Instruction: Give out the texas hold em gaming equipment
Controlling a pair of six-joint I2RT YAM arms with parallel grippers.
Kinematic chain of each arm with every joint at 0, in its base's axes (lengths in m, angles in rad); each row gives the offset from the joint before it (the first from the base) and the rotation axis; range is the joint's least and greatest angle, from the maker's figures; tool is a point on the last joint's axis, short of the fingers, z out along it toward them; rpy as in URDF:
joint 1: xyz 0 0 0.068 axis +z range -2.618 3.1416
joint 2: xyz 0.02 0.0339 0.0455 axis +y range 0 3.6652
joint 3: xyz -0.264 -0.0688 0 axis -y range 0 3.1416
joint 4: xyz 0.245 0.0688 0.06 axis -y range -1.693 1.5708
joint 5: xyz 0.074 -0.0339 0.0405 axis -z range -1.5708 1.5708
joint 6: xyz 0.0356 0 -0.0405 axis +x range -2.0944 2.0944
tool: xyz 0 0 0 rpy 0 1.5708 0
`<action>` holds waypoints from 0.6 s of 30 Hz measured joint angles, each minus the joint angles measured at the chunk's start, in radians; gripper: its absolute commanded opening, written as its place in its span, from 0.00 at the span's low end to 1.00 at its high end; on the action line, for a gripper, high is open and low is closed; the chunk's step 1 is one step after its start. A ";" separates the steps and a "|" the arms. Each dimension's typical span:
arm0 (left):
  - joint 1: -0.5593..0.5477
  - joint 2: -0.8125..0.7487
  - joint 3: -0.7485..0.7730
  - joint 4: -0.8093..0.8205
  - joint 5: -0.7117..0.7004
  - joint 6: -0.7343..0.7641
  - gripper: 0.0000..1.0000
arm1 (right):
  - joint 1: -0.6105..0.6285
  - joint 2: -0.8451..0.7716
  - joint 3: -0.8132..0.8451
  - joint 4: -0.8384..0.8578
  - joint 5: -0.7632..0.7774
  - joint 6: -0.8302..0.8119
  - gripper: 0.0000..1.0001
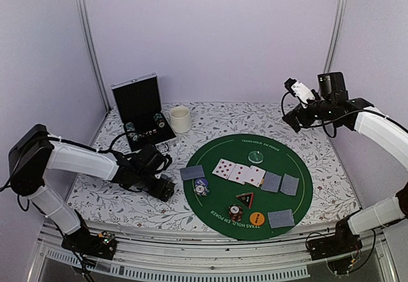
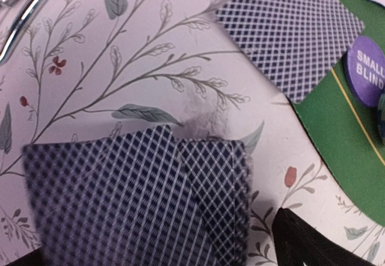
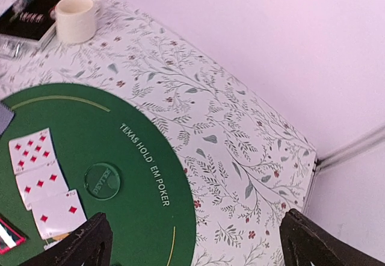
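On the round green mat point(image 1: 299, 167) lie three face-up playing cards point(image 1: 239, 172) and face-down cards point(image 1: 281, 183). Near its front sit a dark red chip stack point(image 1: 235, 213), an orange disc point(image 1: 257, 218) and a black-red triangular token point(image 1: 245, 199). My left gripper point(image 1: 164, 188) is low over the tablecloth, left of the mat. It is open, and a face-down deck of cards point(image 2: 138, 200) lies flat between its jaws point(image 2: 162, 254). My right gripper point(image 1: 294, 106) hangs high at the back right, open and empty point(image 3: 195, 248).
A cream mug point(image 1: 180, 119) and an open black case point(image 1: 139, 106) stand at the back left. Another face-down card point(image 2: 289, 31), a blue-white chip stack and a purple small-blind disc point(image 2: 367, 70) lie at the mat's left edge. A clear dealer disc point(image 3: 102, 180) rests on the mat's far side.
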State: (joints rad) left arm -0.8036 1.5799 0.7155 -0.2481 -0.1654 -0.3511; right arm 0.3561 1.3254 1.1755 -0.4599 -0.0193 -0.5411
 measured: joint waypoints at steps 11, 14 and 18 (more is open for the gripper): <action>0.000 -0.233 -0.002 -0.024 -0.103 -0.034 0.98 | -0.417 -0.289 -0.526 0.492 -0.137 0.561 0.99; -0.001 -0.332 -0.001 -0.008 -0.170 -0.023 0.98 | -0.464 -0.325 -0.675 0.682 -0.067 0.642 0.99; 0.008 -0.463 -0.009 0.137 -0.337 0.027 0.98 | -0.464 -0.283 -0.851 0.973 0.016 0.679 0.99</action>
State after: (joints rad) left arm -0.7959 1.1168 0.7067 -0.1116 -0.5026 -0.3241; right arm -0.1078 1.0420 0.3241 0.5133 -0.0036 0.1379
